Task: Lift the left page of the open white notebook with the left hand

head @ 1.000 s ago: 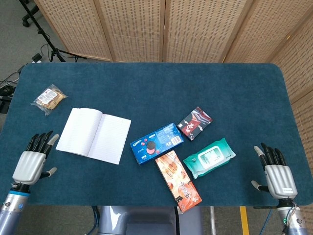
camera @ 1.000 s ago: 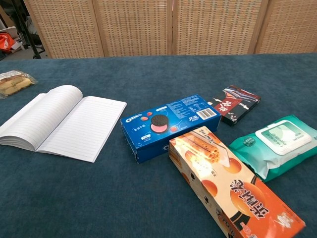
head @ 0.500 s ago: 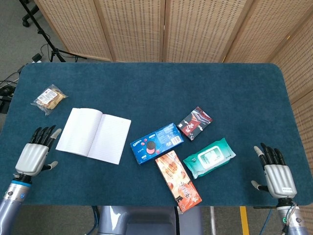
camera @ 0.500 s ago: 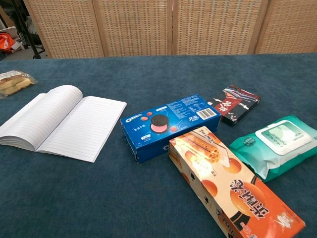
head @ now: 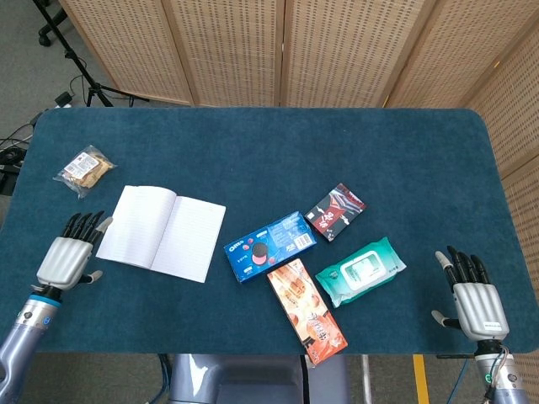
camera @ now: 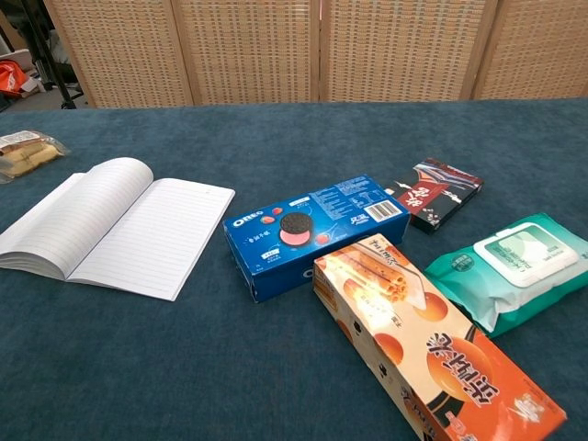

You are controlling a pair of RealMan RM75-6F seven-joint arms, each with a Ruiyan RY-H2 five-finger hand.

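Clear plastic snack bag [head: 83, 169] at far left of dark blue carpeted table [head: 253, 143], holding tan biscuit-like pieces; cut off at frame edge in chest view. Blue rectangular Oreo cookie box [head: 269, 246], long orange wafer-roll box [head: 306, 310], small black-and-red packet [head: 335, 210] and teal soft pack of wet wipes [head: 360, 270] all closed, contents unseen. Near end of orange box overhanging table's front edge (cropped in chest view).

Open white lined notebook [head: 162, 231] flat on table, left of Oreo box and apart from it; left page bowed up slightly near spine in chest view.

Left hand [head: 69, 254] palm down, fingers spread, holding nothing, fingertips just beside notebook's left edge; contact not discernible. Right hand [head: 472, 297] at near right corner, fingers likewise spread, empty. Neither hand visible in chest view.

Versus a second ago: left hand shifted forward toward notebook; right hand and all packages unchanged.
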